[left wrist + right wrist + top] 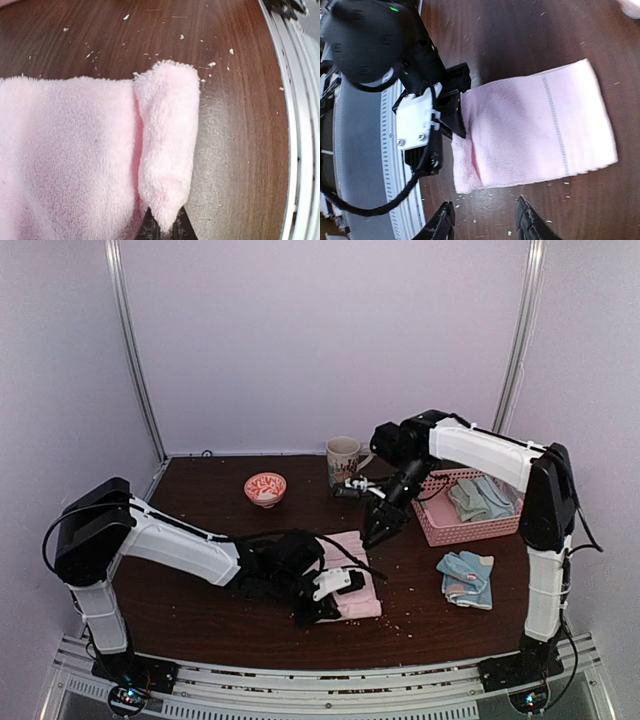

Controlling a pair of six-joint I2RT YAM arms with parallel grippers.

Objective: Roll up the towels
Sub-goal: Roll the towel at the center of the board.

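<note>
A pale pink towel (352,575) lies flat on the dark table, its near edge turned over into a small fold (167,145). My left gripper (322,608) is shut on that folded edge; its fingertips (150,227) pinch the fold's end. In the right wrist view the same towel (540,130) lies beyond my open, empty right gripper (485,222), which hovers above the table by the towel's right side. A light blue patched towel (467,578) lies at the right. Sage green and pale blue towels (482,498) sit in the basket.
A pink lattice basket (448,527) stands at the back right. A mug (343,459) and a small red-patterned bowl (265,488) stand at the back. Crumbs and lint dot the table near the front rail (300,125).
</note>
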